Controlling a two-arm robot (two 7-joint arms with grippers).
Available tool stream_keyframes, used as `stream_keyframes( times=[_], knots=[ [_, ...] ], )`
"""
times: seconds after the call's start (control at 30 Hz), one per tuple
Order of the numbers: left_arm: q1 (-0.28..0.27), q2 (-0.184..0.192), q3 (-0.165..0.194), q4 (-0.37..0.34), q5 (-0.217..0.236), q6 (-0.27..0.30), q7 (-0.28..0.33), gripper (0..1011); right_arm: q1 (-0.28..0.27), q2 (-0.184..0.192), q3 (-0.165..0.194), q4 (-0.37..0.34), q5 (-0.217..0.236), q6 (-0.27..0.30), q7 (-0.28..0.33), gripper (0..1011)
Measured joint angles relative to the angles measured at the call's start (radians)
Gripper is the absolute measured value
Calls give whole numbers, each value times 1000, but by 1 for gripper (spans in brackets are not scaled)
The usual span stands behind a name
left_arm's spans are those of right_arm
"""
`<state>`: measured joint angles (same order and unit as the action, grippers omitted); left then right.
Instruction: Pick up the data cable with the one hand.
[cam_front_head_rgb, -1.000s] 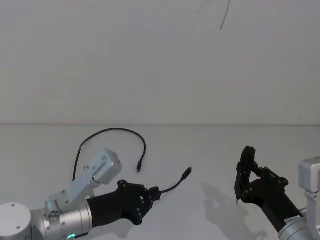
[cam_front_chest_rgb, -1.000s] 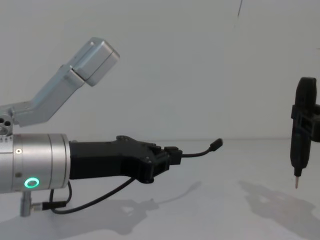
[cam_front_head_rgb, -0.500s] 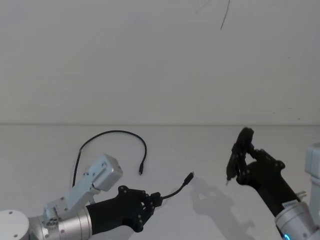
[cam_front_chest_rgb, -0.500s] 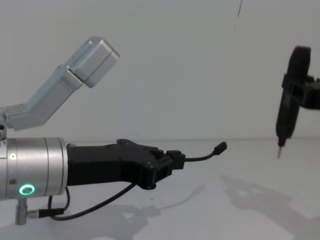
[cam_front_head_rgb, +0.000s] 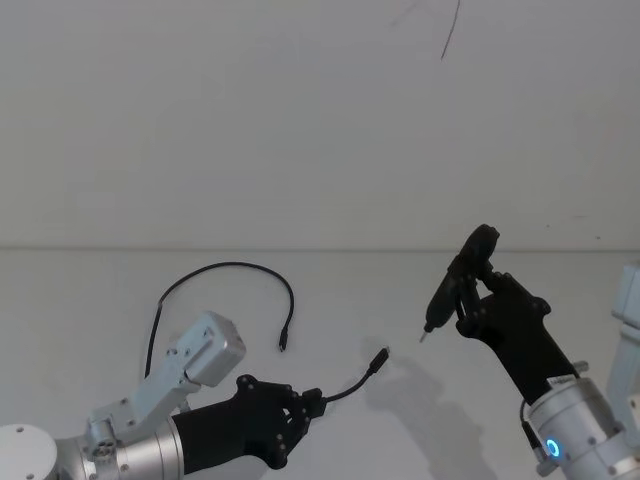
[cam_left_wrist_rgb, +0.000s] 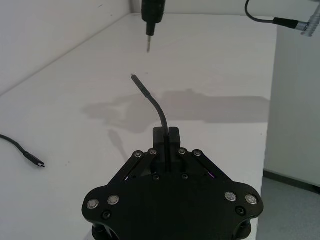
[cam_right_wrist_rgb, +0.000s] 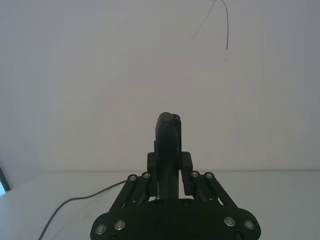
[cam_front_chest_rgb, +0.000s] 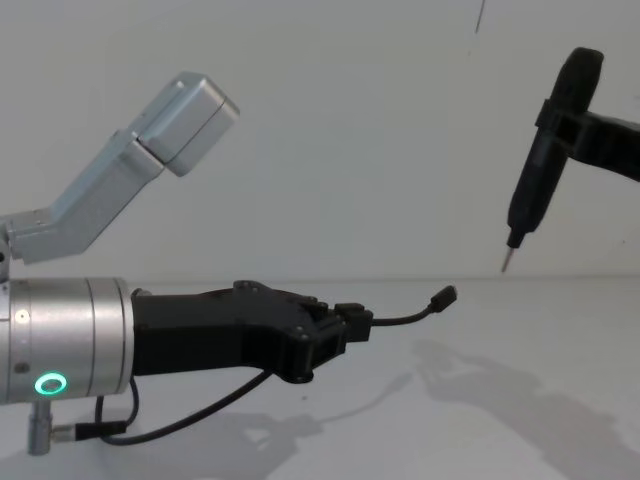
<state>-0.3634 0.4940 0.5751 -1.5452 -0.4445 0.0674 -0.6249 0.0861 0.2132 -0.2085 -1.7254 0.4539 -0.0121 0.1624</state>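
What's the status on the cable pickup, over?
Left tool shut on data cable, free plug off the table. Right tool holds pointed black device, raised. Nothing in the way.

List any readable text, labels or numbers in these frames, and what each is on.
No text reads.
Right arm's black forearm: small white label, too small to read.
Left gripper, shut on the data cable, and right gripper, shut on the pointed black tool: no markings.

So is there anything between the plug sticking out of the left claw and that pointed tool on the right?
No. In the chest view, open air separates the data cable plug from the pointed tool held by the right gripper, with bare table below.
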Motion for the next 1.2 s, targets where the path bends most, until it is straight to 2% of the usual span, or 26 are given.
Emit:
stream_keyframes(
  times=[0.57, 1.2],
  knots=[
    [3, 2, 0, -6, -1, 2, 2, 51, 30, -42, -16, 53, 62, 8, 13, 269],
    [5, 3, 0, -8, -1, 2, 3, 51, 48, -46, -32, 82, 74, 42, 9, 269]
  ],
)
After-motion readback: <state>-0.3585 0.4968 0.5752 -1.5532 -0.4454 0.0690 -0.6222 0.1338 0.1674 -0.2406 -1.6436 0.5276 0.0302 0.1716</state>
